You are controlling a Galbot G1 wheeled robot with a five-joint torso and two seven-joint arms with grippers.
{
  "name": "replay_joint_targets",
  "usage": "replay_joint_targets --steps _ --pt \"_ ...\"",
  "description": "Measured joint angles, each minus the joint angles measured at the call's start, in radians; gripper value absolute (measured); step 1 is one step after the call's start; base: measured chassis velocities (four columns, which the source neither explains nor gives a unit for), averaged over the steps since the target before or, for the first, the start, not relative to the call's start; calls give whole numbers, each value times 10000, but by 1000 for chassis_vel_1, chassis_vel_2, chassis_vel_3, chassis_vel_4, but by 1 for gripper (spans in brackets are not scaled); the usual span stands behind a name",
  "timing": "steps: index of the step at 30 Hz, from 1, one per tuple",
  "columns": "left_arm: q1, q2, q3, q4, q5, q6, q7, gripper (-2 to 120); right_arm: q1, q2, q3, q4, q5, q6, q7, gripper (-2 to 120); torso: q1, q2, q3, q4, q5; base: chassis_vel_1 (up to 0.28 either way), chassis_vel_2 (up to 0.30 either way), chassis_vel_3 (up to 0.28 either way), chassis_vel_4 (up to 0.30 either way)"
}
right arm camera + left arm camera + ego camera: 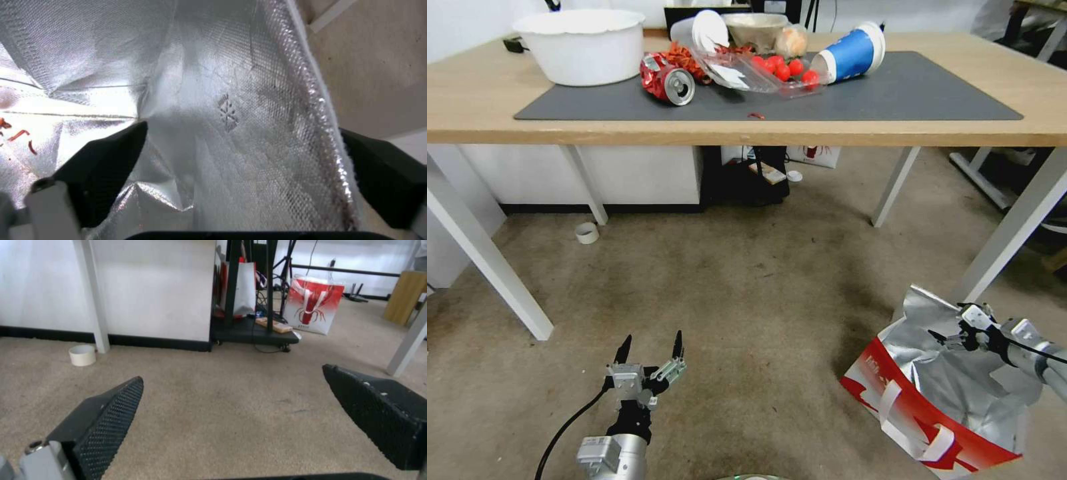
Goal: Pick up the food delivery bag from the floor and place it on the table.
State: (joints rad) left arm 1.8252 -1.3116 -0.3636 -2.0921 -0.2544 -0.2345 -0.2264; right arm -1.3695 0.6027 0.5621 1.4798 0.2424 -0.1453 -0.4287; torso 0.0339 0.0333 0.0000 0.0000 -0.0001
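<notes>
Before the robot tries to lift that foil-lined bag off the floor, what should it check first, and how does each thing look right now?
1. Right gripper at the food delivery bag: ok, open, one finger inside the foil lining, the other outside the wall.
2. Wall actually clamped: not ok, fingers apart.
3. Bag on the floor: ok, leaning, mouth open.
4. Bag empty: cannot tell, a few red scraps inside.
5. Landing spot on the table: ok, the dark mat's right part is bare.
6. Left gripper out of the way: ok, open, low above the carpet.
</notes>
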Motion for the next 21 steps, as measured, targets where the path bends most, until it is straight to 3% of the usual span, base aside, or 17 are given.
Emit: replay_joint_targets --steps 7,10,11,21 --pt "-3 10 -15 10 -5 23 71 100 -119 -5 79 -59 172 -33 61 66 0 1 0 0 0 0 0 0 0" --pt "-5 10 -15 9 -8 26 74 100 -145 2 80 -45 185 -43 67 63 0 1 0 0 0 0 0 0 0" --pt "-14 11 -15 7 -13 28 77 100 -211 13 95 32 199 -70 79 51 0 1 0 -1 0 0 0 0 0" --pt "42 -1 -30 -26 -12 -14 60 100 -511 -63 359 253 239 -81 145 16 0 2 0 -1 0 0 0 0 0"
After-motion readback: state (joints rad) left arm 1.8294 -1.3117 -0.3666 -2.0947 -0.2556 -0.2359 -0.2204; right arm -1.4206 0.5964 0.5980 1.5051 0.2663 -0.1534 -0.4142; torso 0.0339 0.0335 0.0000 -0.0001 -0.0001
